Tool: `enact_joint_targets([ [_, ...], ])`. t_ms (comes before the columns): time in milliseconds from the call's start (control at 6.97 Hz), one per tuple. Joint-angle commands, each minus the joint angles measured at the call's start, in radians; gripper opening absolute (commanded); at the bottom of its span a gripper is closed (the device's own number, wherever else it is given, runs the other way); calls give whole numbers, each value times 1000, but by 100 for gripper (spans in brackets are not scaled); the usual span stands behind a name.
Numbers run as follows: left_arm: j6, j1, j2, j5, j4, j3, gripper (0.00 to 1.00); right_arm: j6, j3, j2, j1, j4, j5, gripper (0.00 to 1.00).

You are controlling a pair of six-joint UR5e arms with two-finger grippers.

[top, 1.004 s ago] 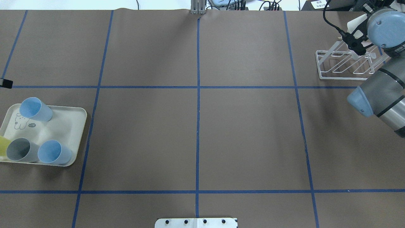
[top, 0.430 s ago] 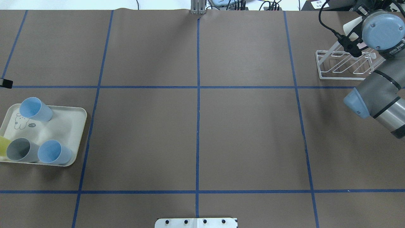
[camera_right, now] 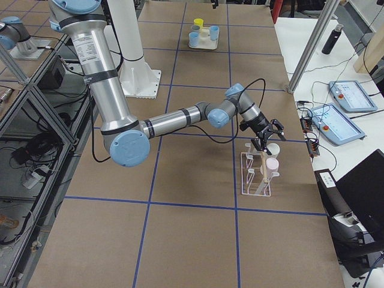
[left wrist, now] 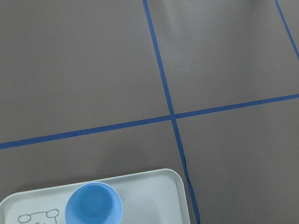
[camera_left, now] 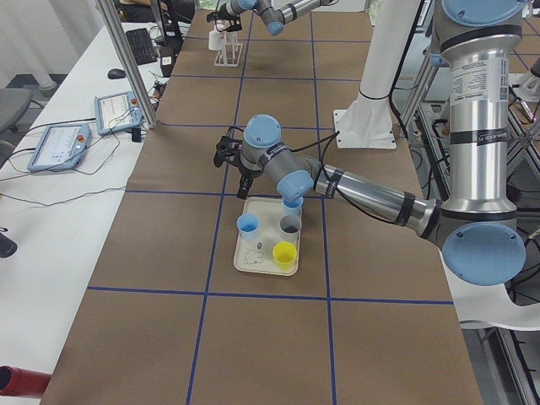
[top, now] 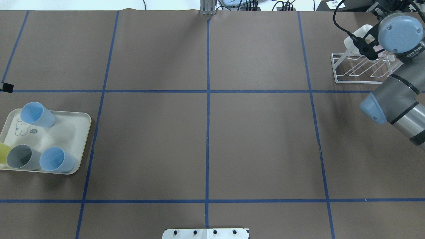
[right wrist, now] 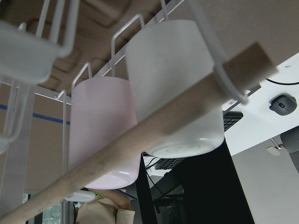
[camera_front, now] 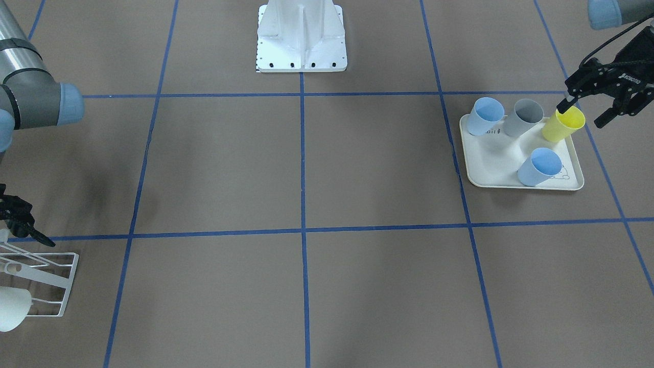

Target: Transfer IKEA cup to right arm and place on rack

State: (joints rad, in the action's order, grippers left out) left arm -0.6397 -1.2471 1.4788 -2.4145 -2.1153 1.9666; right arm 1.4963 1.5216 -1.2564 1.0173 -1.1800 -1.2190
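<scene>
**Step in hand: pick-up of the next cup from the tray**

1. Rack status. A white plastic cup [right wrist: 173, 84] and a pale-pink plastic cup [right wrist: 100, 121] hang upturned on the white wire-frame rack [top: 360, 68], against its round light-wood dowel [right wrist: 154, 126]. The right hand [camera_right: 269, 135] stands just above the white cup, fingers spread, gripping nothing.

2. Cup supply. The cream rectangular tray [camera_front: 490, 181] sits on the brown paper-covered worktop [top: 259, 139], well apart from the rack. It carries a yellow plastic cup [camera_front: 562, 125], a grey plastic cup [camera_front: 525, 116] and two light-blue plastic cups [camera_front: 485, 116] [camera_front: 540, 166]. None is gripped.

3. Left hand [camera_front: 580, 115]. Fingers are spread and empty. The front view sets it against the yellow cup's rim, but the left side view shows it raised clear of the tray. Which cup it is aimed at cannot be told.

4. Next move, as judged: lower the left hand over one cup wall, clench, lift clear of the neighbouring cups, and carry it to mid-worktop. The right arm must leave the rack to meet it.
</scene>
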Motion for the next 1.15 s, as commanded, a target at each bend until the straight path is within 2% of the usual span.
enact_joint_targets([
  [0,0,0,0,0,0,0,100,-8,9,0,1,0,0,99],
  [143,0,0,-2,0,0,-2,100,-75,28,2,3,0,-11,99],
  [287,2,-2,-3,2,0,-2,100,-138,70,2,12,-3,-60,99],
  [430,14,-2,-23,2,-2,0,100,-239,113,2,32,-22,-151,99],
  [574,29,-8,-29,3,-3,0,100,-392,194,9,32,-117,-195,99],
  [717,91,-11,-63,12,-2,-3,100,-571,303,34,27,-264,-265,99],
  [860,174,-37,-92,18,-2,-15,100,-760,371,58,24,-339,-362,99],
  [1004,245,-43,-133,59,-3,-24,100,-982,390,64,6,-342,-432,99],
])
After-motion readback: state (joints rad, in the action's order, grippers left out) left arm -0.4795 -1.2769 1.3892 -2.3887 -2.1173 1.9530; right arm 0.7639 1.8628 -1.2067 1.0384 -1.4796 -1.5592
